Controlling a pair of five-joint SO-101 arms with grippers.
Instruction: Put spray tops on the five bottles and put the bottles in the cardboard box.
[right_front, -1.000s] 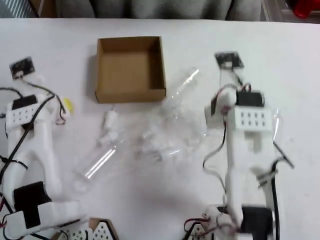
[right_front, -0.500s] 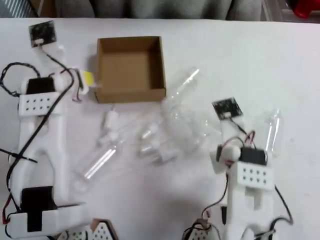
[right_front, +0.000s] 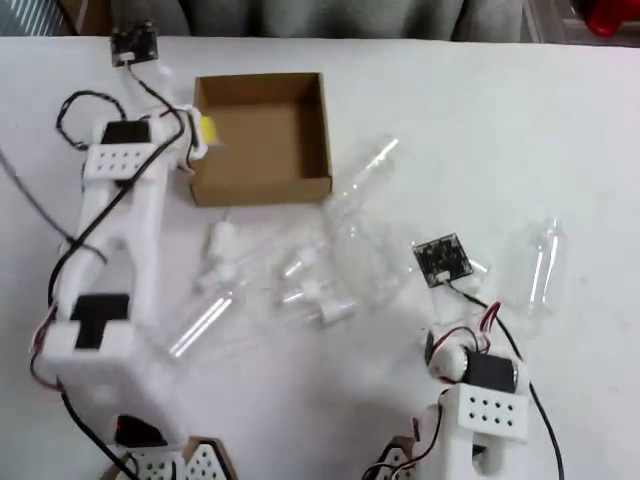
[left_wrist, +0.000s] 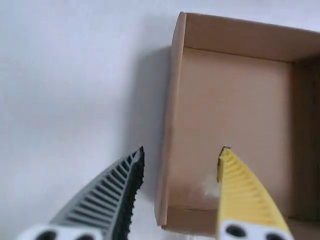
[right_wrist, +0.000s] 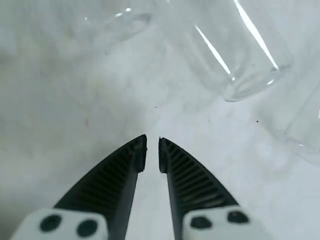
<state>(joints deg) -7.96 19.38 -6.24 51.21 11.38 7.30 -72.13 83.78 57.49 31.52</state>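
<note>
Several bottles lie loose on the bench below the cardboard box, with white spray tops scattered among them. None looks capped or boxed, so the task seems barely begun. The left arm stretches up to the box wall on its own side. The right arm sits low near the bench's front edge, close to one bottle lying apart from the heap.

From the left wrist, the left tool is spread wide across that wall, with the dark finger outside and the yellow finger over the bare box floor. It is probably placed to pinch the wall and steady or shift the box.

From the right wrist, the right tool has its fingers almost together with nothing between them. It points at bare bench just short of two bottle bases, likely lined up to choose one.
</note>
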